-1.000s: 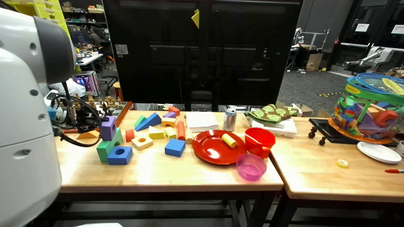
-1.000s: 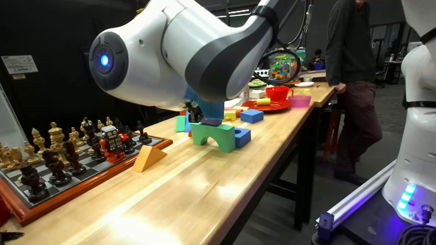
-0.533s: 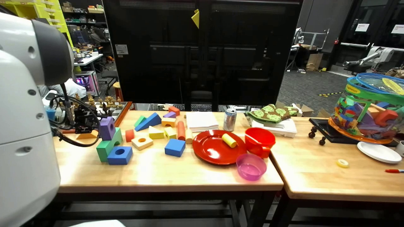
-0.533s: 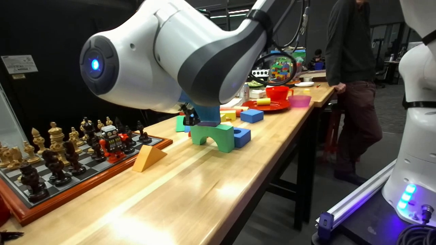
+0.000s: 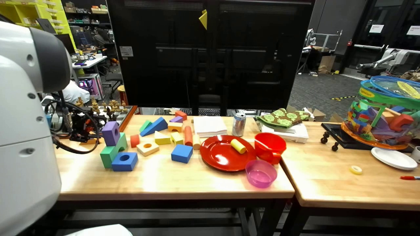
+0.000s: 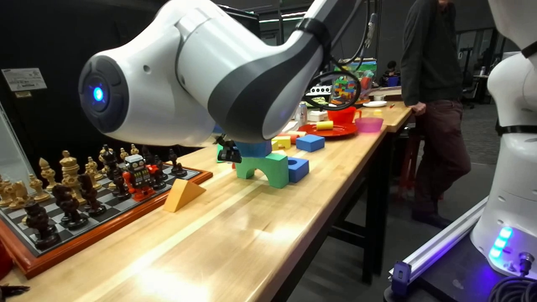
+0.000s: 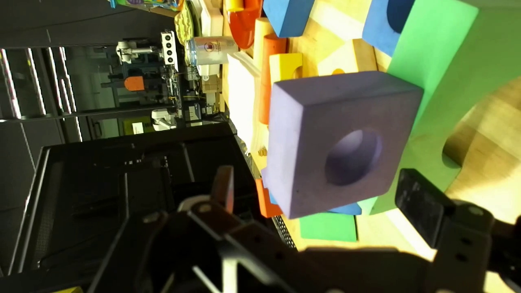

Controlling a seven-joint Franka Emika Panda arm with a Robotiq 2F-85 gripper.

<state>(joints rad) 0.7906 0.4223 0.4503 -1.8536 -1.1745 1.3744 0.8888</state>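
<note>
A purple square block (image 7: 313, 142) with a round hole stands on top of a green arch block (image 7: 431, 53) in the wrist view. My gripper (image 7: 321, 195) is open around the block's near edge, its fingers (image 7: 419, 203) apart from the block on either side. In an exterior view the purple block (image 5: 107, 135) sits on the green arch (image 5: 108, 158), with the gripper just left of it. A blue block with a hole (image 5: 124, 165) lies against the arch. In an exterior view the arm's blue part mostly hides the purple block above the green arch (image 6: 272, 167).
A chessboard (image 6: 184, 173) with pieces, a toy robot (image 6: 140, 178) and an orange wedge (image 6: 182, 195) are near the arm. Several blocks, a red plate (image 5: 216, 160), red cup (image 5: 267, 144), pink bowl (image 5: 261, 175) and can (image 5: 239, 124) share the table. A large black monitor (image 5: 210, 78) stands behind.
The arm has shifted left and lower in both exterior views, and the gripper has drawn back from the purple block. That block has turned slightly and stayed on the arch.
</note>
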